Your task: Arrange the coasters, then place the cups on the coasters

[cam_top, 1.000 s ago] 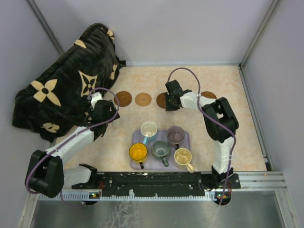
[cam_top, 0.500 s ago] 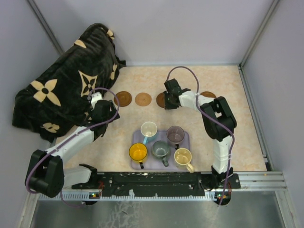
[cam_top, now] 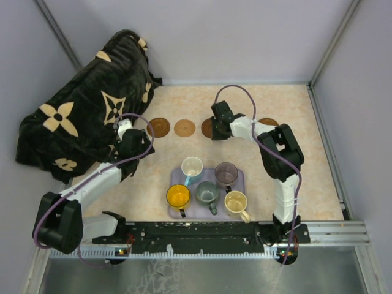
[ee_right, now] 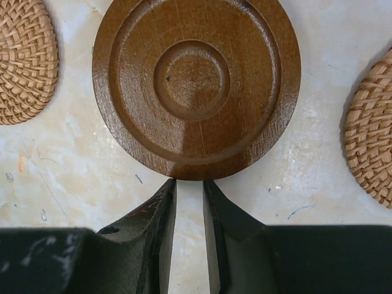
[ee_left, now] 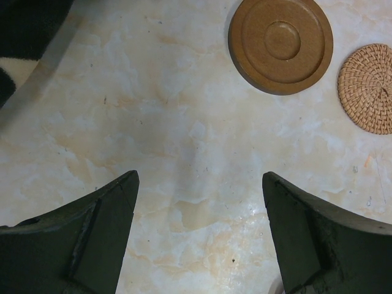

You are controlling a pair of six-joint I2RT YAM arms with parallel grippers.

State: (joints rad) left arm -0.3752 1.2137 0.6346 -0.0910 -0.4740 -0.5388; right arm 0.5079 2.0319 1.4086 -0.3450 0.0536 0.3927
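Note:
Five coasters lie in a row at the back: a dark wooden one [cam_top: 158, 127], a wicker one [cam_top: 184, 128], a dark wooden one [cam_top: 207, 128], a wicker one hidden under the right arm and a dark wooden one half hidden by it. My right gripper [cam_top: 218, 131] [ee_right: 189, 182] has its jaws a narrow slit apart with nothing between them, its tips against the near rim of the wooden coaster [ee_right: 196, 86]. My left gripper [cam_top: 136, 141] [ee_left: 200, 176] hangs wide open over bare table, short of the leftmost coaster [ee_left: 280, 45]. Several cups stand on the lavender tray [cam_top: 242, 184]: white-blue [cam_top: 192, 166], purple-grey [cam_top: 226, 173], yellow-orange [cam_top: 178, 196], grey-green [cam_top: 207, 193], cream [cam_top: 236, 201].
A black bag with tan flower marks [cam_top: 86, 116] fills the back left corner, close to the left arm. Grey walls ring the table. Wicker coasters [ee_right: 24, 61] [ee_right: 370, 147] flank the wooden one in the right wrist view.
The right gripper has crept slightly left and away, staying at the wooden coaster's rim. The left arm and the cups have not moved.

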